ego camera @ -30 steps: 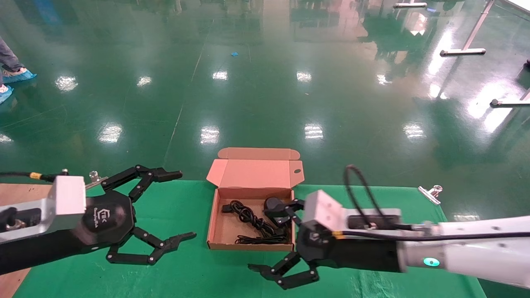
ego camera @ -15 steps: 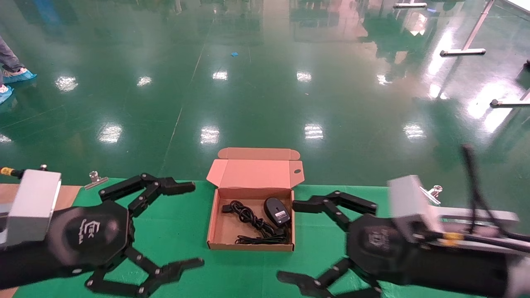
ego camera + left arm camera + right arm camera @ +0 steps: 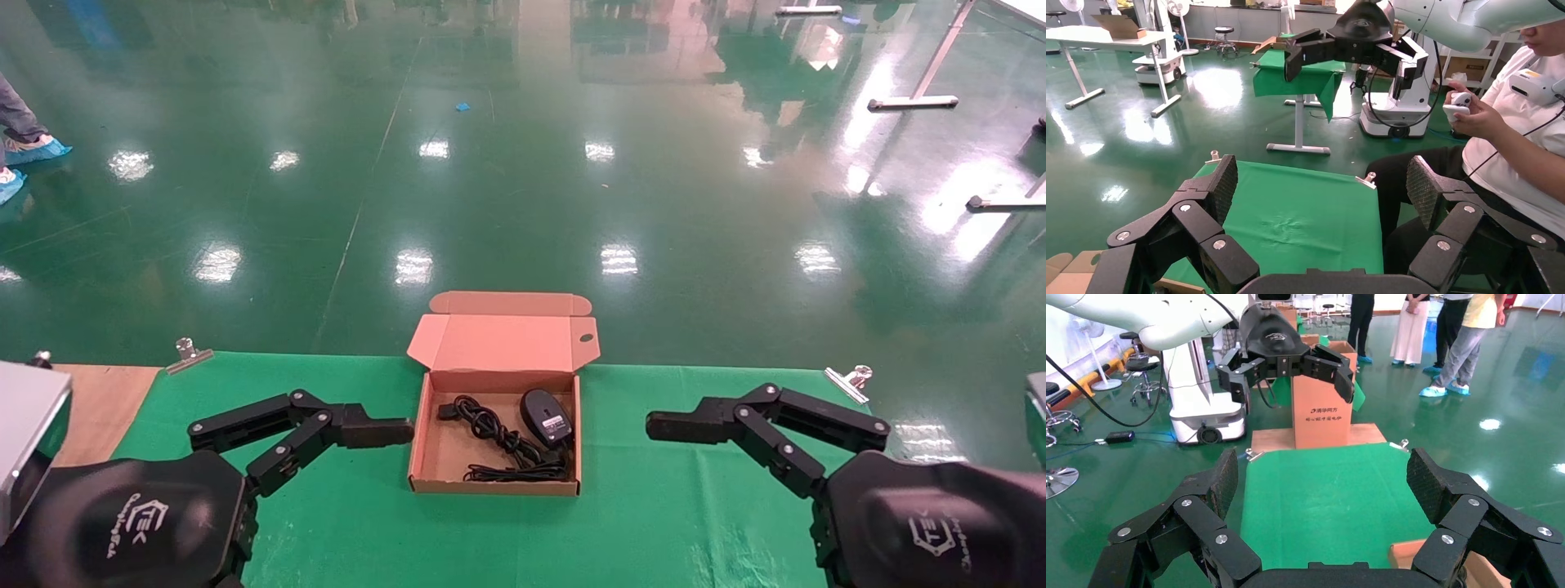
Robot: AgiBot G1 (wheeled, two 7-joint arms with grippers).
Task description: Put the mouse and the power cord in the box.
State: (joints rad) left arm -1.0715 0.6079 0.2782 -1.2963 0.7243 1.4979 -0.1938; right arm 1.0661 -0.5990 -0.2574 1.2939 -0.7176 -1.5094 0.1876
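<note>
The brown box (image 3: 425,441) lies open in the middle of the green table, its lid folded back. Inside it, the black mouse (image 3: 546,415) with its label sticker rests at the right, and the coiled power cord (image 3: 497,445) lies to its left. My left gripper (image 3: 1321,184) hovers open to the left of the box, one of its fingers (image 3: 359,426) pointing at the box wall. My right gripper (image 3: 1322,474) hovers open to the right of the box, with its upper finger (image 3: 695,423) clear of it. Neither holds anything.
Green cloth (image 3: 654,506) covers the table, held by metal clips (image 3: 188,353) (image 3: 850,380) at the far corners. A wooden board (image 3: 102,400) shows at the left edge. A tall carton (image 3: 1321,407) stands beyond the table's left end. A seated person (image 3: 1517,122) is off the right end.
My right gripper has come off the mouse, leaving it in the box, and swung out to the right. Both arms have drawn back toward the camera.
</note>
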